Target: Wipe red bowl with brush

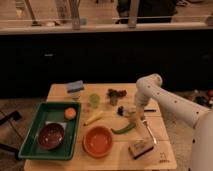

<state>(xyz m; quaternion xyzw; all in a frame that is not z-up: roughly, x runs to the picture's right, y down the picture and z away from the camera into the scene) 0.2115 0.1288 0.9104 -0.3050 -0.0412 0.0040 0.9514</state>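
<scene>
Gripper [134,118] low over the right middle of the wooden table [60,94], at the end of a white arm [150,87] reaching in from the right edge of view and bending down. Open or closed: cannot tell. Brush [121,110] flat on the table, right at the gripper. Dark bristly head poking out just to the gripper's left, thin handle passing behind it, black end showing on the other side, toward the table's right edge. Touching the gripper or only lying under it: not clear from here. Red bowl [98,141] upright at the front middle of the table, forward and to the left of the gripper, apart from the brush. Curved green vegetable [123,129] between bowl and gripper, just in front of the gripper. Yellow stick-shaped piece [93,118] behind the bowl. Blocky tan-and-dark scrubber [140,148] just right of the bowl, near the front edge. Green tray [50,114] on the left side, with a dark bowl [51,136] at its front and an orange [70,113] in its back right corner. Blue sponge [76,86], pale green cup [94,100] and a dark clump [116,93] along the back. Small dark mark [162,161] at the table's front right corner, too small to read.
</scene>
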